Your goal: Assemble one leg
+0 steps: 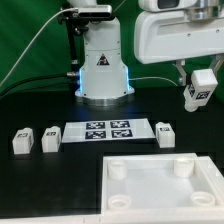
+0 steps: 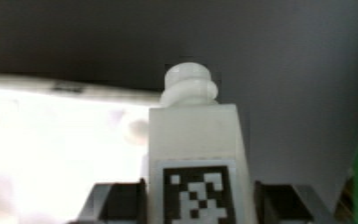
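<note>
The black tabletop (image 1: 30, 175) carries the marker board (image 1: 109, 131) lying flat near its middle, with the arm's round white base (image 1: 104, 90) standing behind it. Toward the exterior view's left of that board stand two small white tagged blocks, an outer leg (image 1: 22, 141) and an inner leg (image 1: 50, 139), close together but apart, while a third leg (image 1: 166, 132) sits just beside the board's other end. In front lies a large white square panel (image 1: 150, 188) with round sockets at its corners.
</note>
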Robot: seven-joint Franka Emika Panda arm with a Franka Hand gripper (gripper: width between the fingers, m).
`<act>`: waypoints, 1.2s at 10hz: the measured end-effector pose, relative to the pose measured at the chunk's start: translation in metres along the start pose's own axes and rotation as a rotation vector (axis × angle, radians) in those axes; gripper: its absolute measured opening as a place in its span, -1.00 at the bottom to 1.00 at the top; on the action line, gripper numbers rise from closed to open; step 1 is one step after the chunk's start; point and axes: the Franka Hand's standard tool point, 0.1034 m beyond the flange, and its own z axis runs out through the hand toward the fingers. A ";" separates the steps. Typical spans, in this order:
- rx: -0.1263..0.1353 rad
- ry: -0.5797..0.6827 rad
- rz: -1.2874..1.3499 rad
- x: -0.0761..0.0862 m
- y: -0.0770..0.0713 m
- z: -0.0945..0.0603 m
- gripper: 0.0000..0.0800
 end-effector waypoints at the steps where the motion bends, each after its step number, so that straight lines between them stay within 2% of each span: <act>1: -0.018 0.086 -0.033 0.026 0.034 -0.020 -0.27; 2: -0.041 0.247 -0.035 0.054 0.054 -0.037 -0.27; 4: -0.063 0.423 -0.050 0.089 0.082 -0.051 -0.27; 5: -0.077 0.468 -0.050 0.094 0.085 -0.055 -0.27; 12: -0.077 0.468 -0.050 0.094 0.085 -0.055 -0.27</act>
